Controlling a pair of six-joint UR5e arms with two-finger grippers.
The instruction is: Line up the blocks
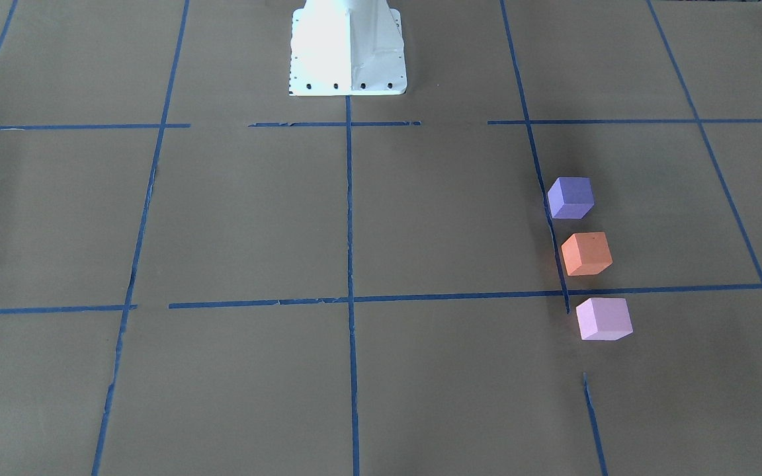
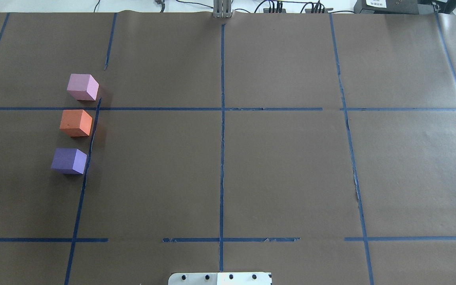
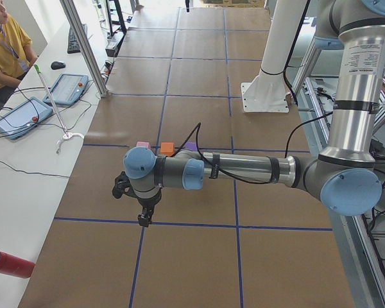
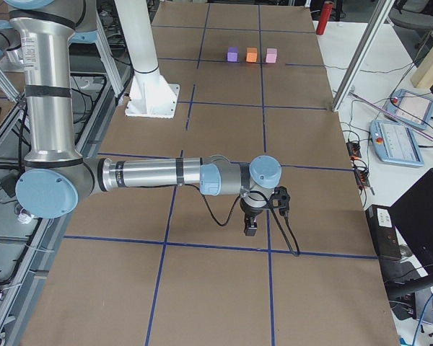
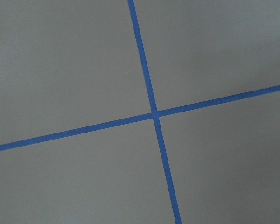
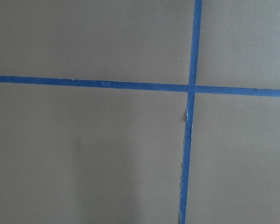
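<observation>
1. My left pincer [image 3: 143,218] hangs pointing down over the surface [image 2: 283,166]. It shows only in the left side view, so I cannot tell whether its fingers are spread or pressed together. It has nothing that I can see in it.
2. My right pincer [image 4: 250,229] also points down, and only the right side view shows it. I cannot tell its state either.
3. Each wrist view shows only brown paper and a crossing of blue tape [image 2: 222,158].
4. The orange block [image 2: 76,123] sits on my left half of the surface, well apart from my left pincer and far from my right pincer.
5. The purple block [image 2: 69,160] is just beside the orange one on the side nearer my base [image 1: 348,49], with a small gap between them.
6. The pink block [image 2: 82,87] is just beside the orange one on the far side, also not touching, and a tape line crosses between the two.
7. The three form a near-straight row, with a long tape line running close along the side of the orange block that faces the surface's middle.
</observation>
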